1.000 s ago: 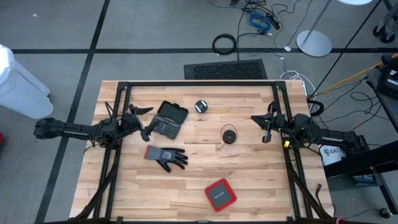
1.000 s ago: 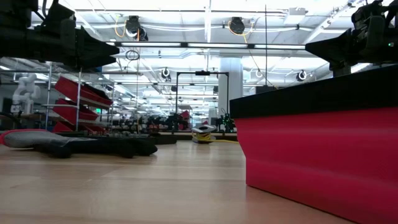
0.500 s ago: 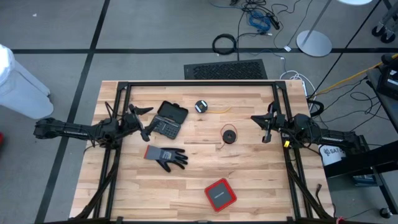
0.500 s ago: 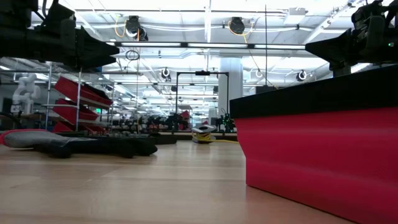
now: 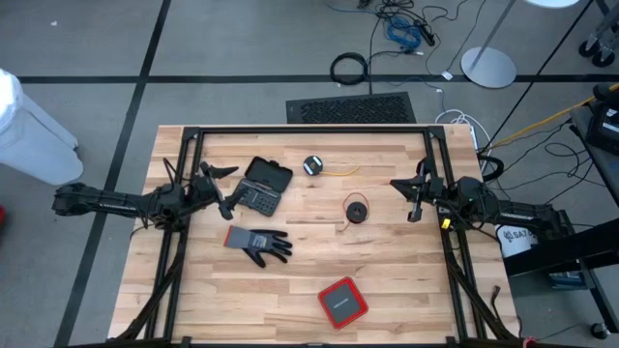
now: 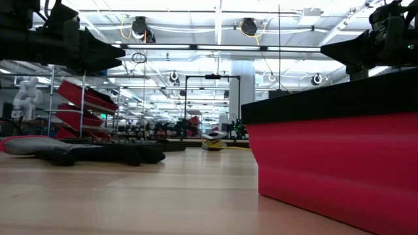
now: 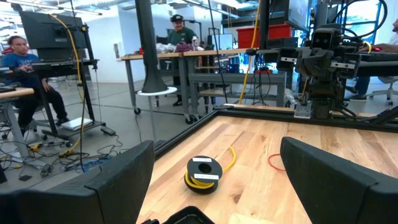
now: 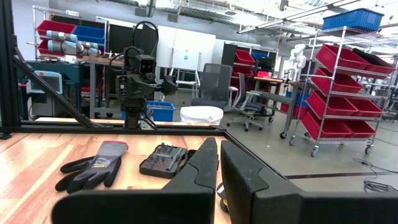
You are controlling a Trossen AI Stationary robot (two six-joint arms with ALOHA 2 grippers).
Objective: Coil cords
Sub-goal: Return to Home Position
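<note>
Two cords lie on the wooden table (image 5: 387, 280). The yellow cord (image 5: 312, 165) is a small coil with a white band, and its loose tail (image 5: 344, 172) trails toward the table's right; the left wrist view shows this coil (image 7: 204, 173) too. The red cord (image 5: 356, 210) rests as a small ring near the table's middle. My left gripper (image 5: 232, 191) stands open at the table's left side, above the surface, with nothing between its fingers (image 7: 118, 180). My right gripper (image 5: 407, 196) is shut at the right side, its fingers (image 8: 208, 162) closed on nothing.
A black case of bits (image 5: 262, 187) lies just in front of my left gripper. A grey glove (image 5: 257, 243) lies nearer the front edge, and a red box (image 5: 342, 302) at the front middle. A black frame (image 5: 309, 130) borders the table. People sit beyond the table.
</note>
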